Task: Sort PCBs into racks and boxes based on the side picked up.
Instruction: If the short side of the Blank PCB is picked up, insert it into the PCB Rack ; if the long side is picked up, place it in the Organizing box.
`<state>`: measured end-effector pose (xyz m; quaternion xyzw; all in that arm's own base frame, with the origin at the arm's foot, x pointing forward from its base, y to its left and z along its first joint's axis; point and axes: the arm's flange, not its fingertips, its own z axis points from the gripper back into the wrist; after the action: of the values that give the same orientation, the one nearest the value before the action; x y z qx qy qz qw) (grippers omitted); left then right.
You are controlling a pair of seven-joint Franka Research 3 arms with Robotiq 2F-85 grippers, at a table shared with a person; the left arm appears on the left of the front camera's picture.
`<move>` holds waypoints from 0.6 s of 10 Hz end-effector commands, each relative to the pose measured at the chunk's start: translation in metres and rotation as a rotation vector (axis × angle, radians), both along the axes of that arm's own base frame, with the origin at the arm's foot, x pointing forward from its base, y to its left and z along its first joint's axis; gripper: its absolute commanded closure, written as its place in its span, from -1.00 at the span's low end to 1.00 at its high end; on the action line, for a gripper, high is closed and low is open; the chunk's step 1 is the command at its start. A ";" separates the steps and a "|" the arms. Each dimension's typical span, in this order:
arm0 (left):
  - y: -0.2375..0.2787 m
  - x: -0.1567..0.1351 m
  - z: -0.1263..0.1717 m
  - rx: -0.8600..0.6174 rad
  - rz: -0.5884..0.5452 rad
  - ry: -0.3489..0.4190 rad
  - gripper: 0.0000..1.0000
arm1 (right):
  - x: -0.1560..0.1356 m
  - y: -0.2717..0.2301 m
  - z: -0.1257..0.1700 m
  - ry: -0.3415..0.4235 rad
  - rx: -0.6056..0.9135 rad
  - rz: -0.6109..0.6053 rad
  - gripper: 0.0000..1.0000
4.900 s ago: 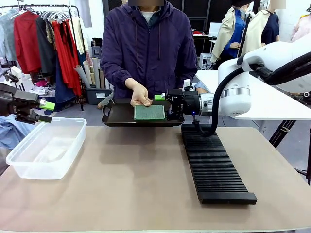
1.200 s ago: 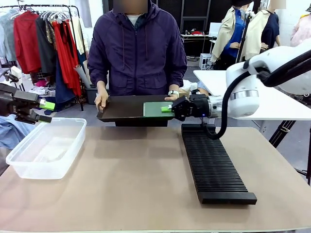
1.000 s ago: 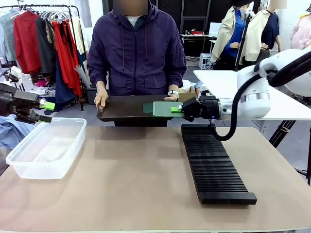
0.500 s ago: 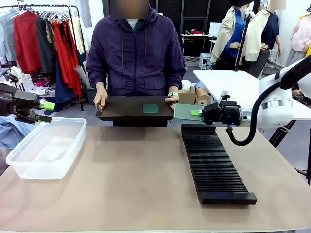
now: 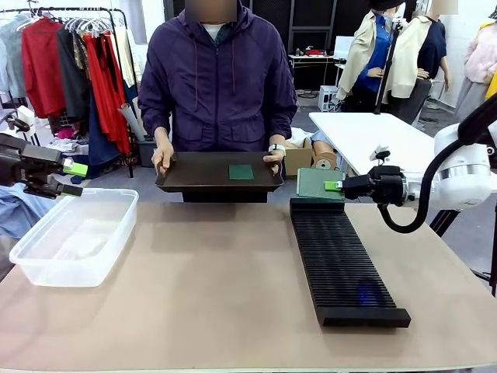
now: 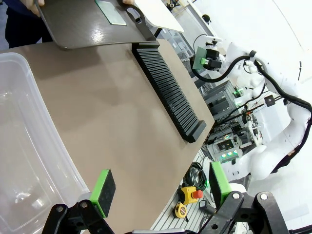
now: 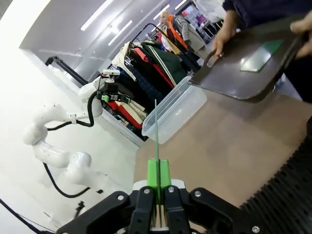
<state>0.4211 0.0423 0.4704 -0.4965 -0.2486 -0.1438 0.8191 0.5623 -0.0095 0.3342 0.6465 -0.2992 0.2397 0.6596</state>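
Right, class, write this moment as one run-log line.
right pincer: shut on held PCB, near far end of rack | left pincer: open, beside box | person: holding tray with second PCB

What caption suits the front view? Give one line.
Right claw grips a PCB by the rack's far end; the person holds out a tray carrying a second PCB.

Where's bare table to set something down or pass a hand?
Widest: table between tub and rack, up to the tray. A strip right of the rack. Crowded at the rack's far end, where the right gripper holds a PCB.
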 end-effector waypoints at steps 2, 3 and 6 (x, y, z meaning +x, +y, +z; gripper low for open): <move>0.000 0.000 0.003 -0.014 0.005 0.006 -1.00 | -0.004 -0.008 -0.013 -0.234 0.030 -0.063 1.00; 0.000 0.000 0.003 -0.014 0.005 0.006 -1.00 | -0.002 -0.009 -0.020 -0.288 0.022 -0.080 1.00; 0.000 0.000 0.003 -0.014 0.005 0.006 -1.00 | 0.008 -0.009 -0.047 -0.411 -0.034 -0.116 1.00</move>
<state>0.4211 0.0423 0.4705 -0.4965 -0.2486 -0.1438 0.8191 0.5667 -0.0227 0.2935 0.5723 -0.4432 0.3233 0.6095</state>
